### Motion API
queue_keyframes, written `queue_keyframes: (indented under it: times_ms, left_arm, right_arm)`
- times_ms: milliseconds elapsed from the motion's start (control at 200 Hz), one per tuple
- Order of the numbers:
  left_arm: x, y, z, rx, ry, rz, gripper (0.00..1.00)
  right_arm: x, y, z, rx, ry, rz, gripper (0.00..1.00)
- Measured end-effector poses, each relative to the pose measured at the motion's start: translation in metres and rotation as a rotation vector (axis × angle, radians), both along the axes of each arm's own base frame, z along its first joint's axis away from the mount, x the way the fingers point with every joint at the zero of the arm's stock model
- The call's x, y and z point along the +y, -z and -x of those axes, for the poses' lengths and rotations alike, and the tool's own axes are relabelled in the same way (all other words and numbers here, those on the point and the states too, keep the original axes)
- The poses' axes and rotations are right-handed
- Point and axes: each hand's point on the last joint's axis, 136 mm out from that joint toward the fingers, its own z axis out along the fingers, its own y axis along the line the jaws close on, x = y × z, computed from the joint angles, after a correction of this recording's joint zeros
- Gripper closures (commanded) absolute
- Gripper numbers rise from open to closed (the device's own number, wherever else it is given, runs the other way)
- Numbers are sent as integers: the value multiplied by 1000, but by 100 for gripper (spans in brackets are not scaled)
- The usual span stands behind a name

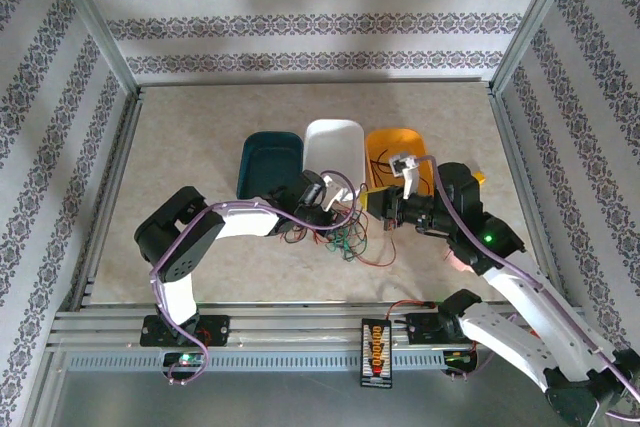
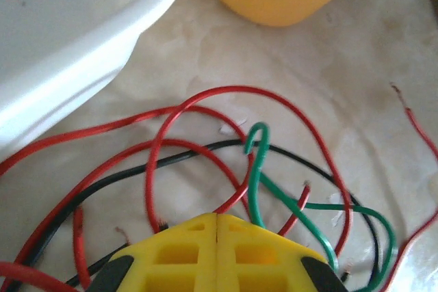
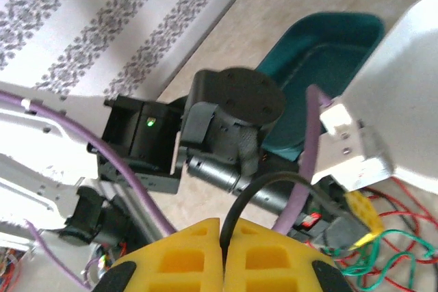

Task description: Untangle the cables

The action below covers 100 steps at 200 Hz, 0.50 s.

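The cables (image 1: 345, 237), thin red, green and black wires, lie in a loose tangle on the table in front of the bins. My left gripper (image 2: 217, 218) hangs low over them with its yellow fingers shut. A red cable (image 2: 236, 193) runs into the tip where they meet. A green cable (image 2: 256, 176) and a black cable (image 2: 171, 162) cross just ahead of it. My right gripper (image 3: 222, 227) is shut on a black cable (image 3: 274, 182) that arches up from between its fingers. In the top view the left gripper (image 1: 335, 209) and right gripper (image 1: 372, 205) face each other over the tangle.
Three bins stand side by side behind the cables: teal (image 1: 270, 162), white (image 1: 335, 147) and yellow (image 1: 395, 152). The white bin (image 2: 68, 46) is close on the left gripper's left. A small board with lights (image 1: 375, 352) sits on the near rail. Metal frame posts edge the table.
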Motion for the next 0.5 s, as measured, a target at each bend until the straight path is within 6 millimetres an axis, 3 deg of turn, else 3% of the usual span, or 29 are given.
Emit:
queue_keyframes:
  times_ms: [130, 395, 500]
  left_arm:
    - [9, 11, 2, 0, -21, -31, 100]
    - [12, 14, 0, -23, -41, -28, 100]
    - [13, 14, 0, -25, -48, -22, 100]
  right_arm:
    - [-19, -29, -9, -95, 100, 7, 100]
    - [-69, -134, -10, -404, 321, -45, 100]
    - [-77, -155, -15, -463, 370, -46, 100]
